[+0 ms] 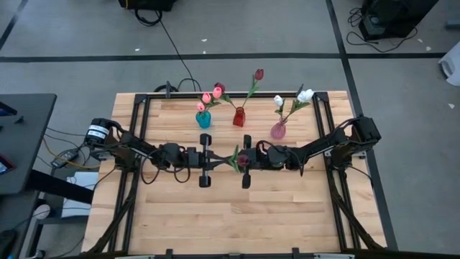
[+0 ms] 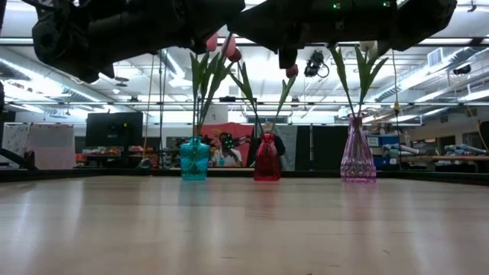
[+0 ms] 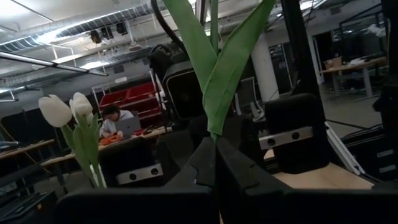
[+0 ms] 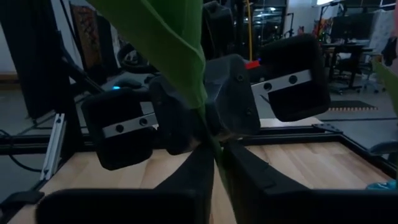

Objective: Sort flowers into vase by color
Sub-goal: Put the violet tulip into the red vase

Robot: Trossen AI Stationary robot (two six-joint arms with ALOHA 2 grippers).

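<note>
A tulip with green leaves [image 1: 233, 160] and a dark red head [image 1: 243, 159] is held in the air over the middle of the table, between my two grippers. My left gripper [image 1: 226, 160] comes from the table's left and my right gripper [image 1: 238, 160] from the right, tip to tip, the left shut on the flower, the right still closing on it. Its leaves [image 3: 217, 68] fill the left wrist view, and a leaf [image 4: 168, 37] fills the right wrist view. Behind stand a teal vase [image 1: 204, 119] with pink tulips, a red vase [image 1: 238, 117] with dark red tulips, and a pink vase [image 1: 278, 130] with white tulips. My left gripper pinches the tulip's stem just below the leaf base [image 3: 215, 138] between its two fingers [image 3: 199, 165]. It comes level from the table's left. The flower is clear of the table. My right gripper is closing on the stem by the leaf base [image 4: 208, 134] between its two fingers [image 4: 239, 168]. It comes level from the table's right, facing the left gripper.
The three vases stand in a row near the table's far edge [image 2: 195, 159], [image 2: 267, 158], [image 2: 357, 156]. A black frame [image 1: 144, 122] runs along the table's left, right and far sides. Bare wood [image 1: 230, 216] lies toward the near edge. A person [image 3: 115, 118] sits in the room beyond.
</note>
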